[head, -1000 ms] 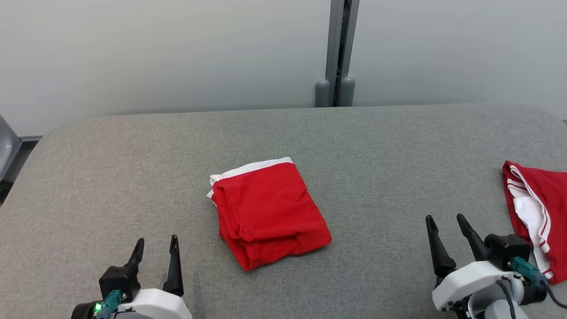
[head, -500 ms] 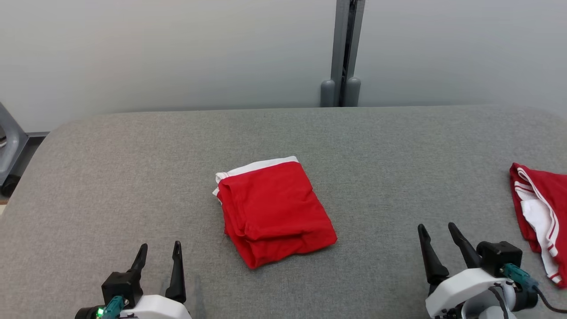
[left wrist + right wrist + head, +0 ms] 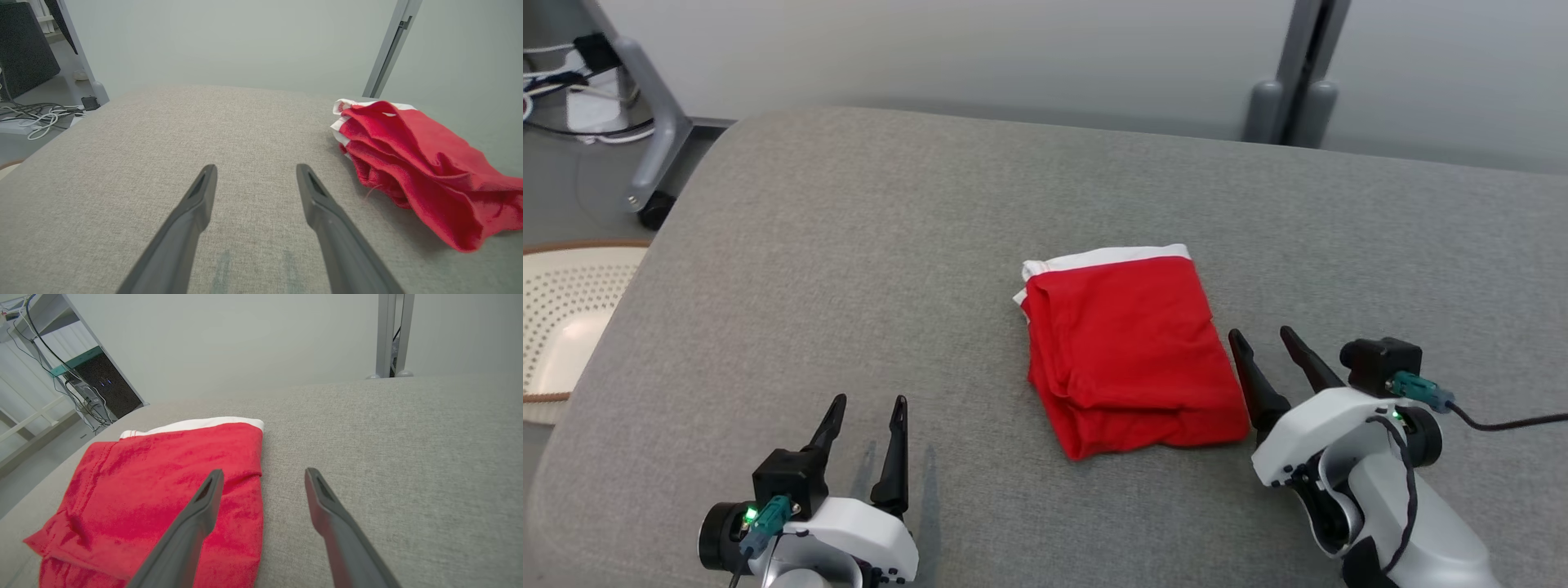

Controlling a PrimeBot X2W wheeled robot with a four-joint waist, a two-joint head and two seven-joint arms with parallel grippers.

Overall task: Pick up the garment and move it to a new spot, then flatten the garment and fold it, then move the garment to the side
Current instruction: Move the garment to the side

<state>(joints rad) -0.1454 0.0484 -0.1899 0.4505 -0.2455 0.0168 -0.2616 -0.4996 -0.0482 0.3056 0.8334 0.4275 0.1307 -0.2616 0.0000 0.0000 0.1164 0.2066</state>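
Observation:
A red garment (image 3: 1127, 351) with a white band along its far edge lies folded in a rough rectangle on the grey padded table (image 3: 849, 245). My right gripper (image 3: 1264, 336) is open at the garment's right edge, its left finger over the cloth in the right wrist view, where the garment (image 3: 163, 490) spreads at the left and the gripper (image 3: 263, 475) grips nothing. My left gripper (image 3: 867, 400) is open over bare table, well to the left of the garment. In the left wrist view the garment (image 3: 416, 163) lies to the right of that gripper (image 3: 256, 168).
Left of the table on the floor sits a white perforated basket (image 3: 564, 318). A grey stand leg with a caster (image 3: 654, 147) and loose cables (image 3: 556, 90) are at the far left. A grey post (image 3: 1290, 90) rises behind the table against a pale wall.
The head camera has swung left and down, so the second red garment at the right has left the picture. My right gripper now stands at the folded garment's right edge. Both grippers stay open.

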